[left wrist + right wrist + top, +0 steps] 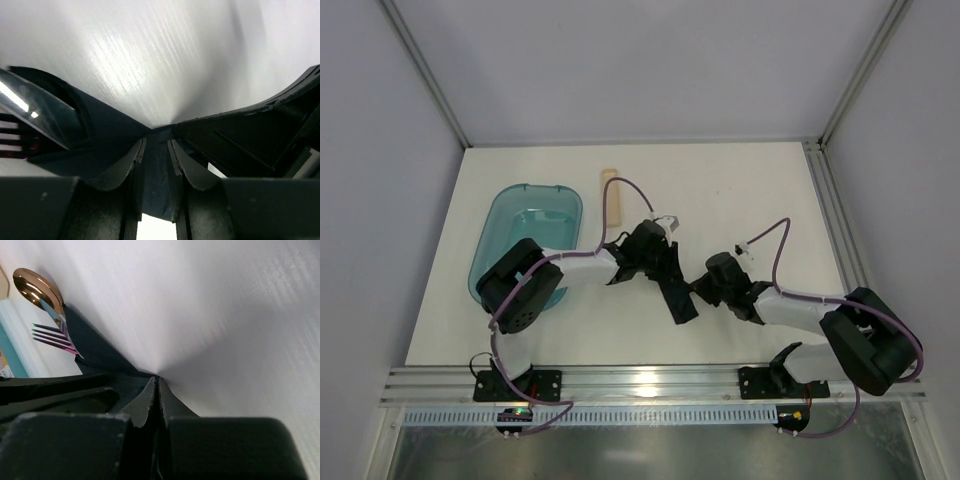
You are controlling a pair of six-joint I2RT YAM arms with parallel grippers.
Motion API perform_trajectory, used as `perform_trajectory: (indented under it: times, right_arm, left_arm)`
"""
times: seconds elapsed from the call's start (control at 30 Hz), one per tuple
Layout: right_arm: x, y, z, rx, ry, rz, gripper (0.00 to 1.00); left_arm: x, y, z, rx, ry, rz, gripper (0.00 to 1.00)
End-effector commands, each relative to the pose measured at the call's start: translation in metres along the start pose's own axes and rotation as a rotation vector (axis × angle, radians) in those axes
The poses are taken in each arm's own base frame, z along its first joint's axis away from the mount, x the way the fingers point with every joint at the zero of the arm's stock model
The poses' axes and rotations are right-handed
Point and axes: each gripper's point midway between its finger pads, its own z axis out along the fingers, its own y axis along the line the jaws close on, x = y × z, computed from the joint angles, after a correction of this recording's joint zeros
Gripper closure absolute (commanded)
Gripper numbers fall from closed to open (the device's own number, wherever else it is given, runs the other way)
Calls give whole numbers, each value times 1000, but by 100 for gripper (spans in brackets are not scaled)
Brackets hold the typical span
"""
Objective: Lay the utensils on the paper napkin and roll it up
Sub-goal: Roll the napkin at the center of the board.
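No readable text, no labels, no numbers, no signs

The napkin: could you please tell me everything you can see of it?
The napkin is a thin, dark navy paper sheet, folded into a long bundle lying slantwise on the table. A spoon bowl, a knife blade and fork tines poke from one end. The left pincer is still part open at a fold of it; the right pincer, shut, meets its edge, pinch unclear.

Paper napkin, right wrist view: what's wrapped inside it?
A copper spoon bowl, a knife blade and fork tines poke out of one end of the paper napkin. Their handles are covered by the dark paper.
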Motion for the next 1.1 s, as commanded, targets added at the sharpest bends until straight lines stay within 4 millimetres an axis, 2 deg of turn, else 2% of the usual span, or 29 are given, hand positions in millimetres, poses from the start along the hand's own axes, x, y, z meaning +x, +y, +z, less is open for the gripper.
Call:
perform_trajectory:
  times: [0.0,0.27,0.33,0.4,0.63,0.77,1.07]
  right_arm:
    - [-10,-19,-3,41,-68,-99,96]
    - [-13,-35,-8,73,-111,-120,96]
    - [-10,-40,-8,84,-116,-124,96]
    - [-6,-44,-9,86,-114,-117,96]
    - [-3,-60,-13,109,-138,-103,96]
    - [-2,-67,-12,127,-139,-102,96]
    - [-3,-78,-13,147,-153,-94,96]
  left_arm:
    - [-39,-13,-21,-5,-88,38,73]
    - [-34,-13,-33,-7,-86,40,73]
    - [-23,-12,-35,-3,-68,36,73]
    - [-16,-22,-40,21,-68,44,74]
    - [34,-29,-43,20,-9,56,80]
    - [47,-35,-41,21,0,57,82]
    - [57,-53,-38,58,-19,71,82]
